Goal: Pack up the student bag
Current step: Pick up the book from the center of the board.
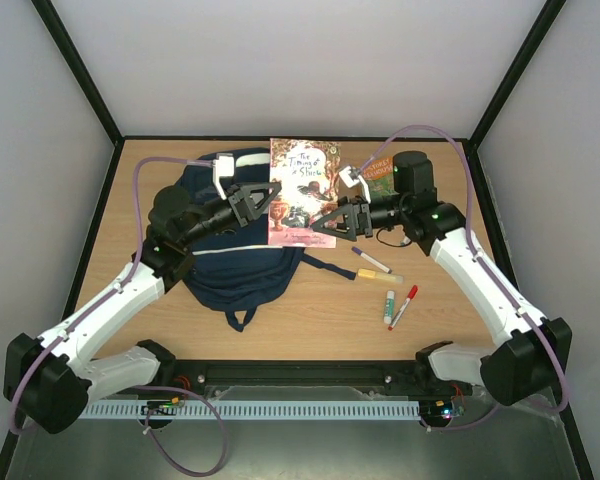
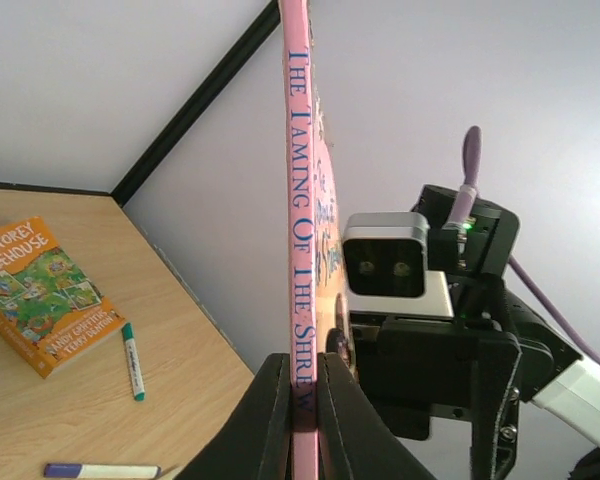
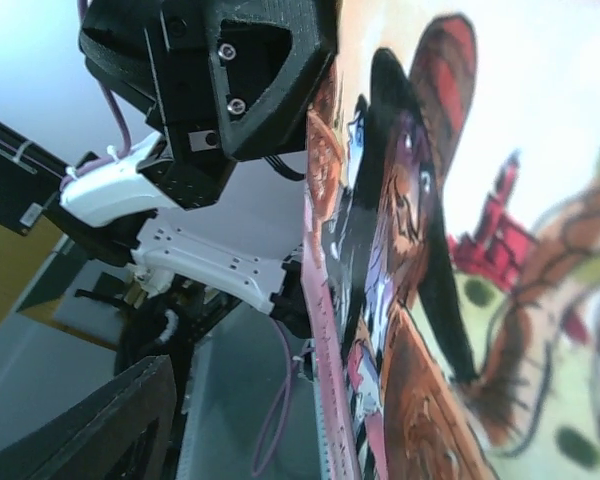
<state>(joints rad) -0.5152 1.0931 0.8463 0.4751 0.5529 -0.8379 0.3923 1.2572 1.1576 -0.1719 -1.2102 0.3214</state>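
Two books are seen. A thin paperback [image 1: 298,190] with a glossy illustrated cover and a pink spine is held cover-up above the table. A thicker orange-edged book [image 1: 378,172] lies on the wood towards the far right and is partly hidden by the right arm. The paperback's spine, along which the title is printed, is pinched between the pressed-together black fingers of the left gripper [image 2: 302,375]. The right gripper [image 1: 322,224] is set at the opposite edge with its jaws spread, and one dark finger [image 3: 80,430] is seen apart from the cover.

The student bag [image 1: 230,265], a soft, rumpled navy fabric backpack with a strap loop at its near end, lies on the left half of the wooden table [image 1: 310,330]. It is partly covered by the left arm and the paperback. Four slim markers lie to its right: a purple-capped marker [image 1: 372,261], a yellow-ended marker [image 1: 380,275], a green marker [image 1: 389,306] and a red marker [image 1: 403,306].
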